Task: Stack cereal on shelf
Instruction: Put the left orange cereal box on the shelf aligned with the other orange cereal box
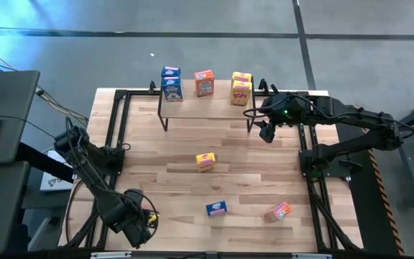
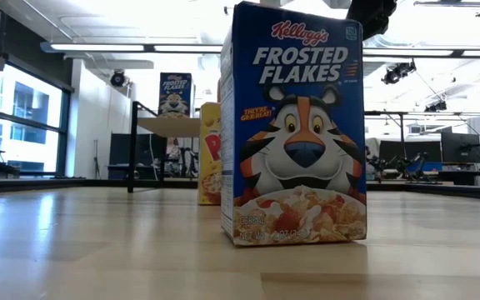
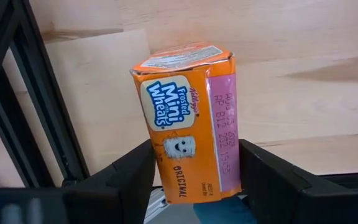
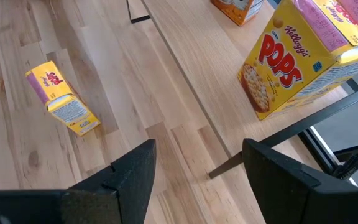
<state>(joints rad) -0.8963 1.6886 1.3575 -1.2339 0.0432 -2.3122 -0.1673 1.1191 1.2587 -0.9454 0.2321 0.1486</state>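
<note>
The left gripper (image 3: 191, 180), lower left in the high view, grips an orange box (image 3: 188, 121) (long axis apparently along the fingers). The shelf (image 1: 192, 108) lies far off at upper centre, nearer the right gripper (image 4: 197, 168), whose jaws hang released and empty.

The Frosted Flakes box (image 2: 294, 125) hides most of the shelf (image 2: 169, 125) behind it.

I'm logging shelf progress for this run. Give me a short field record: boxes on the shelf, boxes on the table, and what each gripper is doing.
on shelf: shelf carries blue boxes, one orange-red box, yellow boxes
on table: yellow box, blue box, orange-red box
left gripper: near table's front-left corner, shut on Mini-Wheats box
right gripper: open, empty, beside shelf's right end
</note>
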